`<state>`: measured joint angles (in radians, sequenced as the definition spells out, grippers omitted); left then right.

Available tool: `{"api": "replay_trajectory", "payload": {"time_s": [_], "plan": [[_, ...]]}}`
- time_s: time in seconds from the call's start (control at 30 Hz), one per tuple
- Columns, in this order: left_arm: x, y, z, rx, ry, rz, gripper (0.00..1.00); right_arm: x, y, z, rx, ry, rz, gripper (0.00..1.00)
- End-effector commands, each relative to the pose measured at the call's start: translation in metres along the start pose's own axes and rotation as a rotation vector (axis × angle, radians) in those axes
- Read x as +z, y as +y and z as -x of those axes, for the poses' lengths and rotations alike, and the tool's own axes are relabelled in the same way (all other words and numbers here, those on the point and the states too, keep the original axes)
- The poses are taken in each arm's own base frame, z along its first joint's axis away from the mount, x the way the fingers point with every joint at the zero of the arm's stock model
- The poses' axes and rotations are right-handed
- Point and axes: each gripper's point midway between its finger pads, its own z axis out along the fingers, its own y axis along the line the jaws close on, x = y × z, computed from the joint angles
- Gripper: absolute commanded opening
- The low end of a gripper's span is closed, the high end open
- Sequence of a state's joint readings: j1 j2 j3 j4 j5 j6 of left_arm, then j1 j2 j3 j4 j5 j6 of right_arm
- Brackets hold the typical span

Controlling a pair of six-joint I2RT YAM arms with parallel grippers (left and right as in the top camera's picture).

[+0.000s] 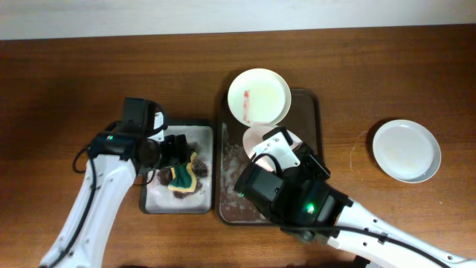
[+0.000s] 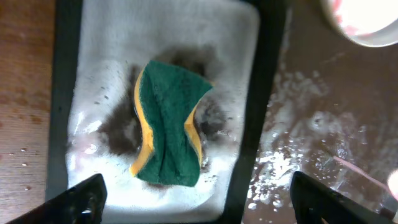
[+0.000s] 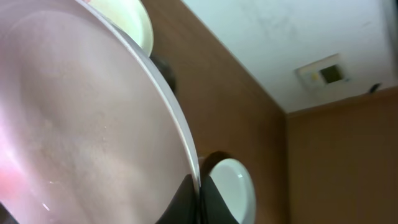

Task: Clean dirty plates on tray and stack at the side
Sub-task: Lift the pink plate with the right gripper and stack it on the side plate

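The dark brown tray (image 1: 232,190) lies mid-table, wet with suds. A plate with a red smear (image 1: 259,97) rests on its far end. My right gripper (image 1: 277,143) is shut on the rim of a pinkish plate (image 1: 254,138) and holds it tilted above the tray. In the right wrist view that plate (image 3: 81,124) fills the left side, with the fingers (image 3: 199,199) pinching its edge. A clean white plate (image 1: 406,150) sits on the table at the right. My left gripper (image 2: 198,200) is open above a green and yellow sponge (image 2: 168,124).
The sponge lies in a small black-rimmed sponge tray (image 1: 202,134) left of the brown tray, with foam and dark smudges on its bottom. In the left wrist view the brown tray (image 2: 323,124) shows suds, and the smeared plate (image 2: 367,22) is at top right.
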<state>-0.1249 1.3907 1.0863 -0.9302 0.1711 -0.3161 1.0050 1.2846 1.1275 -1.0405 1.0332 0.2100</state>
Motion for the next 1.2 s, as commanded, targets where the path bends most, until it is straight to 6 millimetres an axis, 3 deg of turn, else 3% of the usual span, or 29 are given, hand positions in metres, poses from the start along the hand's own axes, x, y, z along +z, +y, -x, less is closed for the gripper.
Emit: {"api": "replay_trajectory", "payload": {"time_s": [0.0, 0.17, 1.07, 1.17], "plan": [[-0.026, -0.01, 0.009, 0.018, -0.085, -0.044, 1.0, -0.017, -0.026, 0.015, 0.021, -0.08, -0.124, 0.04], [-0.029, -0.01, 0.009, 0.019, -0.093, -0.046, 1.0, -0.031, -0.032, 0.026, 0.011, -0.143, -0.178, 0.04], [-0.029, -0.007, 0.01, 0.018, -0.099, -0.028, 1.0, -0.031, -0.031, 0.026, 0.038, -0.145, -0.172, 0.04], [-0.029, -0.007, 0.01, 0.018, -0.099, -0.028, 1.0, -0.02, 0.004, 0.023, 0.076, -0.087, 0.04, 0.04]]}}
